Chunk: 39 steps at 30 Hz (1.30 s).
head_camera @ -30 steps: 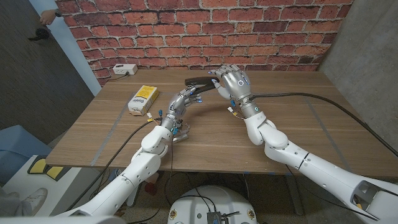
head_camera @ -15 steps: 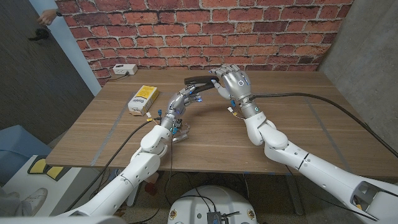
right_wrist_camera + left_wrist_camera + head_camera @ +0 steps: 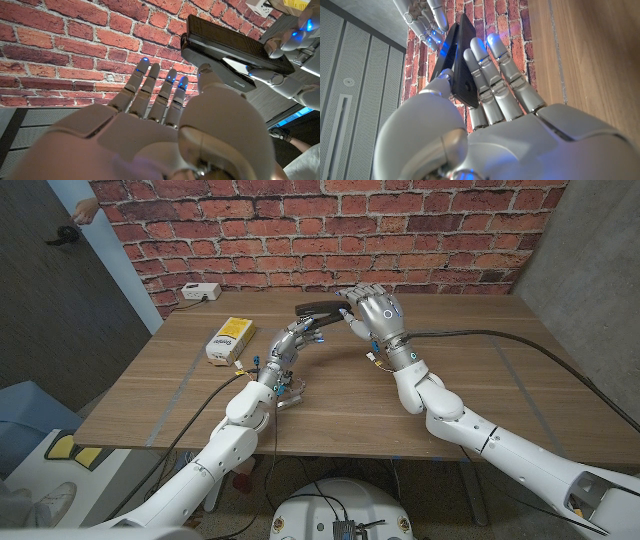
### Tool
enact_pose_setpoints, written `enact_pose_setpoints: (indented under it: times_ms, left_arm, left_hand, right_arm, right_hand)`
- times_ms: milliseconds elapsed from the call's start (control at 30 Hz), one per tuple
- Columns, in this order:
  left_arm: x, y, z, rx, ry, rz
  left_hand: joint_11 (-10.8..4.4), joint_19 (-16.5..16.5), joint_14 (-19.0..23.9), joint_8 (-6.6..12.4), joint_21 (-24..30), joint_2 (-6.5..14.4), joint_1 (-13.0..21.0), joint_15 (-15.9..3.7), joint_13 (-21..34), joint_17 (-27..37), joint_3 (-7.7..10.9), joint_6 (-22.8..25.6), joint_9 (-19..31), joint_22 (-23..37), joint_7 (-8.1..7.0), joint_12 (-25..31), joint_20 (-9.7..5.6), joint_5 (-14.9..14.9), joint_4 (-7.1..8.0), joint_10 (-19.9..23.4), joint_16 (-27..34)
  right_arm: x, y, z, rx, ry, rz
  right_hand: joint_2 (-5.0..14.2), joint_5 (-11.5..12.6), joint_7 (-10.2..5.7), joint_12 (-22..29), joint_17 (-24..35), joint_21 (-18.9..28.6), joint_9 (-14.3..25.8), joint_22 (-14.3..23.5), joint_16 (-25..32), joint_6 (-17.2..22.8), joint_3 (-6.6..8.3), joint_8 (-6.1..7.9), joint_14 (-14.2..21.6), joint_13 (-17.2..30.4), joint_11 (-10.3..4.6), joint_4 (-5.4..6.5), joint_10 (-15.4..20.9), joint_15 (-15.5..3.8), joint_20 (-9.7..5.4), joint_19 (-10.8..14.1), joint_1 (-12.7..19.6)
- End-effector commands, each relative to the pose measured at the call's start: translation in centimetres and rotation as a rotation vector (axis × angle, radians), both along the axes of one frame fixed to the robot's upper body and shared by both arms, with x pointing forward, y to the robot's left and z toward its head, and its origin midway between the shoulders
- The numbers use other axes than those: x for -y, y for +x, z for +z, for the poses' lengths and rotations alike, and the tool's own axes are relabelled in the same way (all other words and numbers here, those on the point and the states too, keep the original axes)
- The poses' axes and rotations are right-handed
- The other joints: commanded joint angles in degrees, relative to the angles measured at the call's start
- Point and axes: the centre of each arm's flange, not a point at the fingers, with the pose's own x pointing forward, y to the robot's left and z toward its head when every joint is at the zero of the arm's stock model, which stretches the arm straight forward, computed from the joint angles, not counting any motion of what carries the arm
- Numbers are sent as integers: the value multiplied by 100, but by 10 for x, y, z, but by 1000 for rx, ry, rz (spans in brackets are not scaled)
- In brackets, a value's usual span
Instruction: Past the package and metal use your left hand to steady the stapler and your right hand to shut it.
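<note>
Left robot hand (image 3: 296, 338) grips black oblong stapler (image 3: 322, 308), w/ right robot hand (image 3: 377, 311) part open, empty; press lid squarely, base steady.

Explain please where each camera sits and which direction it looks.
Head view: fixed on the head, looking down at the wooden table; both arms enter from the bottom corners.
Left wrist view: behind the left hand, which holds the stapler.
Right wrist view: behind the right hand, facing the brick wall.
All three show the stapler and both hands.
</note>
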Motion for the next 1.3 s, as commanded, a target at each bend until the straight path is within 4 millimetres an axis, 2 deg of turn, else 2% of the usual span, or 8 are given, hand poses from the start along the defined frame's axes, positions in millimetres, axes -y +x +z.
enact_pose_setpoints:
  times_ms: [33, 267, 367, 567, 633, 733, 900, 1300]
  left_arm:
    - [3, 4, 4, -6, -3, -9]
    - [7, 6, 7, -9, 6, -14]
    - [8, 7, 8, -8, 8, -15]
    - [9, 8, 9, -7, 8, -20]
    - [9, 8, 9, -10, 7, -13]
    - [9, 7, 9, -16, 6, -8]
    - [9, 6, 9, -17, 7, -4]
    - [10, 8, 8, -22, 4, -8]
  left_hand:
    - [-204, -37, 20, 15, 58, 516, 464, -132, 13, 19, 57, 270, 21, 10, 260, -4, -186, 32, -5, 175, -4]
    - [-213, -46, 36, 7, 83, 522, 470, -130, 19, 19, 62, 285, 27, 5, 282, -3, -186, 30, -7, 190, 2]
    - [-215, -46, 45, 3, 90, 522, 472, -131, 20, 24, 63, 289, 27, 4, 283, -4, -188, 29, -8, 191, 8]
    - [-218, -9, 63, -14, 132, 524, 479, -130, 21, 24, 67, 281, 35, -1, 299, -11, -198, 27, -12, 192, 14]
    - [-216, -36, 54, -21, 137, 522, 475, -122, 4, 19, 69, 276, 42, -3, 278, -25, -185, 26, -7, 194, 6]
    - [-213, -137, 38, -43, 141, 505, 444, -129, 17, 22, 58, 293, 40, -11, 131, -23, -194, 23, 17, 216, -2]
    - [-222, -154, 102, -55, 163, 505, 457, -143, 49, 54, 53, 317, 35, -14, 143, 12, -197, 22, -1, 278, 45]
    - [-220, -194, 141, -76, 208, 496, 469, -140, -1, 89, 52, 380, 21, -19, 189, -15, -213, 14, -32, 337, 80]
  right_arm:
    - [7, 0, -4, -1, -13, -11]
    - [6, 2, -7, 6, -50, -27]
    - [4, 3, -8, 17, -83, -44]
    - [-2, 3, -11, 31, -136, -82]
    - [-3, 3, -12, 32, -148, -86]
    - [-7, 2, -12, 45, -174, -109]
    - [-10, 2, -15, 53, -196, -127]
    - [-23, 6, -15, 55, -249, -172]
  right_hand:
    - [-10, 48, -24, -101, -16, -57, -6, 2, -47, -178, -51, -3, -207, 4, -2, -5, -206, -926, -78, -111, -68]
    - [-100, 62, -15, -318, -67, -171, -34, -7, -112, -569, -120, -28, -631, -7, -1, -88, -602, -910, 38, -293, -109]
    - [-236, 55, 69, -373, -118, -220, -56, -19, -121, -643, -188, 5, -790, -22, 74, -165, -717, -869, 199, -321, -110]
    - [-352, 29, 39, -481, -241, -420, -102, -35, -175, -908, -244, -2, -1245, -55, 55, -269, -1095, -845, 354, -585, -33]
    - [-388, 10, 17, -499, -311, -494, -124, -36, -172, -1050, -247, -7, -1386, -68, 34, -308, -1232, -849, 358, -651, 41]
    - [-425, -18, 19, -516, -375, -572, -145, -37, -192, -1176, -265, -9, -1585, -82, 26, -314, -1373, -818, 378, -735, 72]
    - [-464, -65, 49, -527, -509, -773, -197, -39, -199, -1441, -303, -7, -1991, -111, 17, -294, -1651, -757, 367, -975, 93]
    - [-494, -76, 56, -547, -709, -997, -269, -43, -188, -1901, -303, -33, -2401, -155, 78, -311, -2095, -679, 379, -1151, 212]
